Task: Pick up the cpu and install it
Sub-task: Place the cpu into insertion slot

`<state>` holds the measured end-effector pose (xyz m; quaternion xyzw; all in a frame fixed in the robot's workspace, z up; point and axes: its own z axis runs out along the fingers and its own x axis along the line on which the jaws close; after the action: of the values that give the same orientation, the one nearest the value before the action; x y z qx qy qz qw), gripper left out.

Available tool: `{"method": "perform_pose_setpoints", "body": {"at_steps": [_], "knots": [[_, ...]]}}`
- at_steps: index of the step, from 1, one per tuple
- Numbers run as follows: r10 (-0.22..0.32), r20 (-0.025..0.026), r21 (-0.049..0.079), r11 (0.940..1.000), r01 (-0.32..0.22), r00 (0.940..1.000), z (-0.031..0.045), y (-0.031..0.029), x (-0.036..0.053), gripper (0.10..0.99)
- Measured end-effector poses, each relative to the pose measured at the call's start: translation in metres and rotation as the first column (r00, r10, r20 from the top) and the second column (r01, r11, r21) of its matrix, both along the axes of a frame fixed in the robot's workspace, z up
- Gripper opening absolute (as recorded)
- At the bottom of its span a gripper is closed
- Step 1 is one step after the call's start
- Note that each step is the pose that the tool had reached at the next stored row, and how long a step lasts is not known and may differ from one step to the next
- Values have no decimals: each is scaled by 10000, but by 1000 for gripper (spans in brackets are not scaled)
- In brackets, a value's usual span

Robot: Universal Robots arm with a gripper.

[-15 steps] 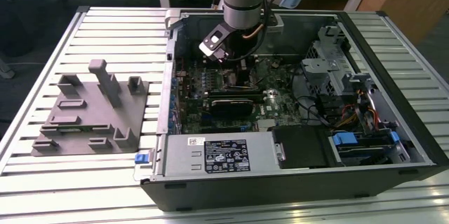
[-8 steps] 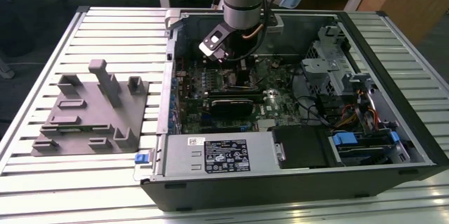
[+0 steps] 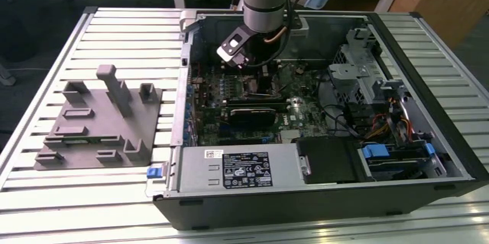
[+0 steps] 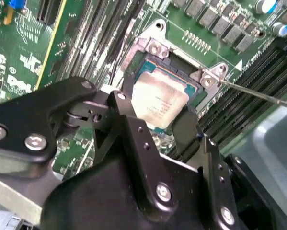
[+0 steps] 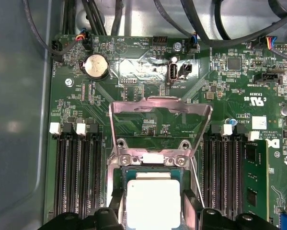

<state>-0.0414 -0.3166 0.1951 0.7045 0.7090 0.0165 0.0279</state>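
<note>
Indoors, slatted metal table (image 3: 114, 26), open computer case (image 3: 306, 204), open fingers (image 4: 131, 122) around cpu (image 4: 160, 100) at socket (image 4: 153, 48).

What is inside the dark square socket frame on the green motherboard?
A small square chip with pale silvery metal top lies within it; the contacts underneath are covered.

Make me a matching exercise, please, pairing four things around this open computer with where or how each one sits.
Things:
1. cpu
2. load plate
3. coin cell
4. grey fixture

Places or states:
A. on the slatted table, outside the case
B. round, on the green board
C. at the socket, pale metal top up
D. swung open off the socket

Pairs: 1-C, 2-D, 3-B, 4-A
</note>
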Motion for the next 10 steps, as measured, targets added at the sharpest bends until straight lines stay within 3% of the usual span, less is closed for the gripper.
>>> {"method": "perform_pose_setpoints", "body": {"at_steps": [10], "knots": [[0, 0, 1, 10000, 0, 10000, 20, 0, 0, 600]]}}
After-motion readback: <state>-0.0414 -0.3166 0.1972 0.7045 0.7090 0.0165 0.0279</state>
